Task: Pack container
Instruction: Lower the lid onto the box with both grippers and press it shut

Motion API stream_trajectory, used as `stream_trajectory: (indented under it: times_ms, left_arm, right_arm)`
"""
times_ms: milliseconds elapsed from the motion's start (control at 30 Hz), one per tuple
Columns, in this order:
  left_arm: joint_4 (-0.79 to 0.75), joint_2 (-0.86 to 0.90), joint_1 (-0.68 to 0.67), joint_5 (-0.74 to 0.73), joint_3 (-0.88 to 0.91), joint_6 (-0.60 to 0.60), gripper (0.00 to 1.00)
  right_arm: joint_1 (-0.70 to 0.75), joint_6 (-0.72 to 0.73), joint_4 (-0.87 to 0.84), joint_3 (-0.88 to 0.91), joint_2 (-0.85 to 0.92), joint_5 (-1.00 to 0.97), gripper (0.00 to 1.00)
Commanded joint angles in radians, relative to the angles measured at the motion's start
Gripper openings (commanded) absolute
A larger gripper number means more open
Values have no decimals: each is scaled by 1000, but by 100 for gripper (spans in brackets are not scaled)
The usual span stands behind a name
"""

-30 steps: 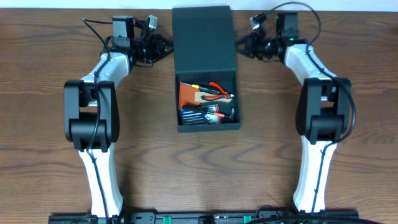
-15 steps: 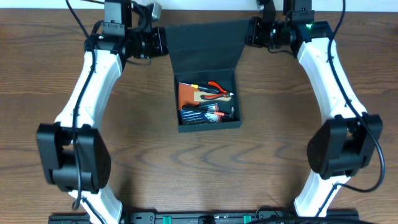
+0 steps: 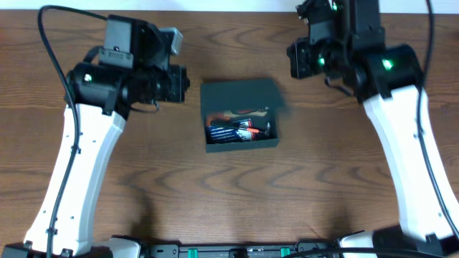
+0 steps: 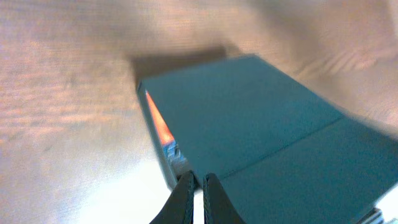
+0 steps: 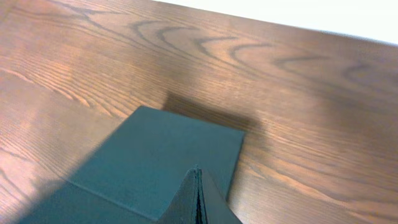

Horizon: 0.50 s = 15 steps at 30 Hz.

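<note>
The dark teal container [image 3: 240,145] sits mid-table. Its hinged lid [image 3: 240,93] is swung up and tilts forward over the back half of the box. Hand tools with red and orange handles [image 3: 240,129] show in the uncovered front part. My left gripper [image 3: 185,84] hangs raised just left of the lid, fingers shut and holding nothing. My right gripper [image 3: 292,61] hangs raised off the lid's far right corner, also shut and holding nothing. In the left wrist view the left gripper [image 4: 198,185] is above the lid [image 4: 249,118], with an orange strip [image 4: 158,124] showing in the gap. In the right wrist view the right gripper [image 5: 198,174] is over the lid [image 5: 155,155].
Brown wooden table [image 3: 143,179] surrounds the box. A pale strip runs along the table's far edge [image 3: 229,6]. Both white arms reach high over the back corners of the table. No other loose objects show.
The lid has swung from lying flat behind the box to tilting over it, hiding the back of the contents. Both arms have risen and swung outward.
</note>
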<state>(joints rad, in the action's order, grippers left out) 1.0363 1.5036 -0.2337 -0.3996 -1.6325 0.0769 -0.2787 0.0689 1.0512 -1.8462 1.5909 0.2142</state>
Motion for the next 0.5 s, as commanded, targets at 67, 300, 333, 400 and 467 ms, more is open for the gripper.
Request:
stream_trajectory:
  times_ms: [67, 300, 333, 400, 467]
  left_arm:
    - [63, 19, -66, 169, 26, -41, 6]
    - [0, 71, -114, 176, 180, -66, 6]
    - [-23, 81, -121, 176, 206, -66, 6]
    - [-67, 101, -135, 172, 245, -66, 6]
    - [-105, 125, -156, 172, 274, -72, 6]
  right_arm:
    - [-23, -48, 95, -4, -27, -147, 1]
    - [-24, -36, 184, 88, 60, -97, 1]
    - [-24, -36, 175, 115, 74, -75, 1]
    - [-24, -36, 156, 168, 100, -28, 1]
    - [-26, -36, 133, 220, 127, 15, 1]
